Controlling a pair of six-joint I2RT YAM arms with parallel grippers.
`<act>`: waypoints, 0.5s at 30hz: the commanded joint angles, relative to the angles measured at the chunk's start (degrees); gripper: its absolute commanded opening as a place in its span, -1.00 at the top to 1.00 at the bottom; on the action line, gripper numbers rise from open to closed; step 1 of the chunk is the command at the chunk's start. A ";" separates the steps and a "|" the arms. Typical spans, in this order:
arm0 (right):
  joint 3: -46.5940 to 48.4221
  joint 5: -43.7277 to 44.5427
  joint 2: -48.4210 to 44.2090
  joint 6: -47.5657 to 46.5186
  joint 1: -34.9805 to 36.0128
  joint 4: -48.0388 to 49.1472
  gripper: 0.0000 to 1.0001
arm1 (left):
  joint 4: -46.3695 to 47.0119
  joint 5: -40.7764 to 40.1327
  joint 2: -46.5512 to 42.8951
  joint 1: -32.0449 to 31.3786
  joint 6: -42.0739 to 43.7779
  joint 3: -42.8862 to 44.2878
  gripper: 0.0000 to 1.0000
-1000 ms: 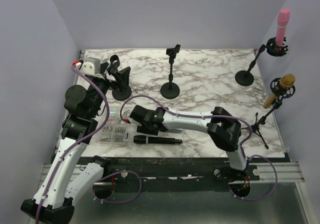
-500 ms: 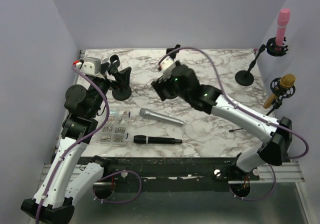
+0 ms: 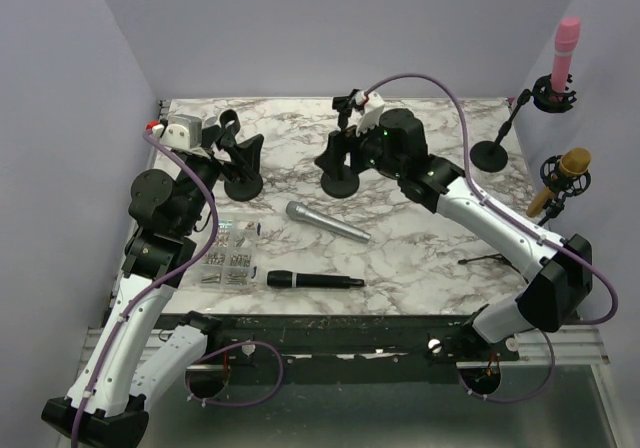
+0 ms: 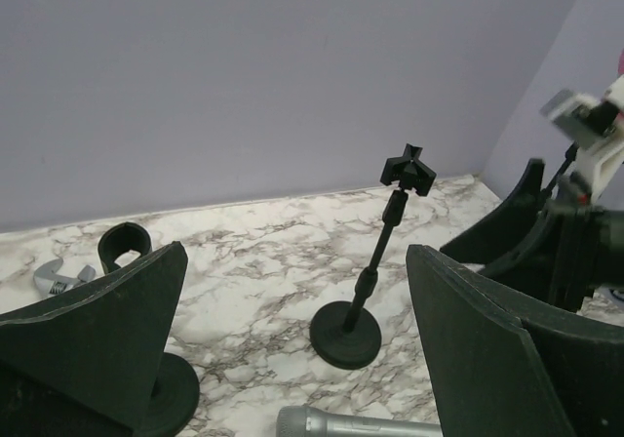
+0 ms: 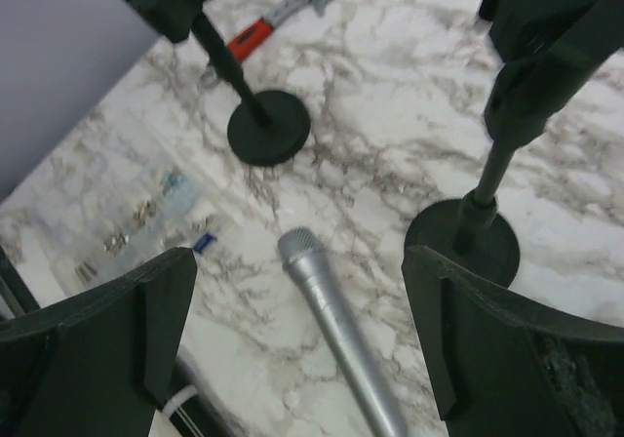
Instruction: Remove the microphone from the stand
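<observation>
A silver microphone (image 3: 328, 222) lies flat on the marble table, apart from both grippers; it also shows in the right wrist view (image 5: 336, 335) and its head in the left wrist view (image 4: 341, 424). A black microphone (image 3: 312, 281) lies near the front edge. The centre stand (image 3: 342, 153) has an empty clip (image 4: 407, 169). My right gripper (image 3: 345, 155) is open and empty, hovering by that stand's top. My left gripper (image 3: 238, 148) is open and empty over the left stand (image 3: 243, 183). A pink microphone (image 3: 565, 48) and a gold one (image 3: 567, 171) sit in stands at the right.
A clear compartment box of small screws (image 3: 228, 258) lies at the front left. A red-handled wrench (image 5: 255, 32) lies at the back left. A further round-based stand (image 3: 490, 155) and a tripod stand (image 3: 515, 253) are on the right side. Purple walls close in the table.
My right gripper was low near the middle of the table; it has left the silver microphone lying on the table and swung back to the centre stand. The left arm has not moved.
</observation>
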 commanded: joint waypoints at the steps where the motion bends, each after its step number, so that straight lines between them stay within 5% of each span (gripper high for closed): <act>1: -7.02 -11.78 2.12 -6.95 2.05 1.40 -0.89 | 0.83 1.70 -0.39 0.31 -0.73 0.37 -0.97; 15: -5.49 9.53 23.47 -20.19 7.93 -0.59 -0.69 | 0.45 2.47 1.58 0.31 -1.08 0.68 -0.97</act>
